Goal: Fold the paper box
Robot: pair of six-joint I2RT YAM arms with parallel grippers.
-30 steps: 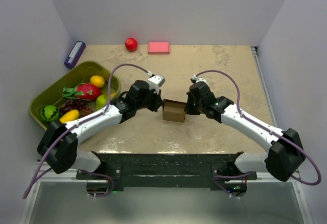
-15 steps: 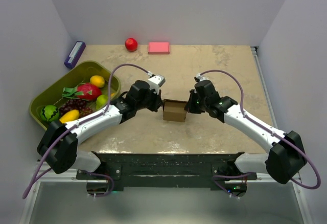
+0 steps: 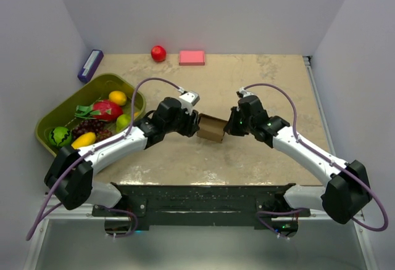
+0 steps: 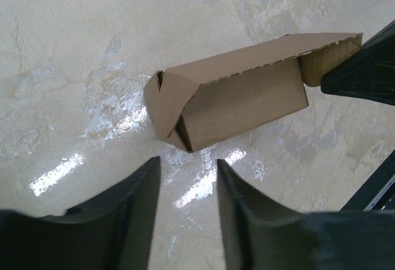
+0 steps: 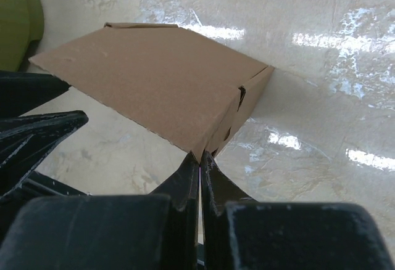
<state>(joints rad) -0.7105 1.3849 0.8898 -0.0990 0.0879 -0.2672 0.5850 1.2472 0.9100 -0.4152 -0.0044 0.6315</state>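
The paper box (image 3: 212, 129) is a small brown cardboard carton in the middle of the table, tilted with its left end raised. In the right wrist view the paper box (image 5: 154, 79) has its near corner edge pinched between my right gripper's (image 5: 200, 158) shut fingers. My right gripper (image 3: 229, 128) is at the box's right end. My left gripper (image 3: 195, 125) is just left of the box and stands open. In the left wrist view the left gripper (image 4: 187, 172) has only bare table between its fingers, and the paper box (image 4: 234, 97) lies just beyond the tips.
A green basket (image 3: 44, 131) of fruit sits at the left. A red apple (image 3: 158, 53), a pink block (image 3: 192, 57) and a purple box (image 3: 90, 65) lie along the back of the table. Walls stand close on three sides.
My left gripper has opened and let go of the box's left end. The box has tilted, its left end swung up, its right end held by the shut right gripper.
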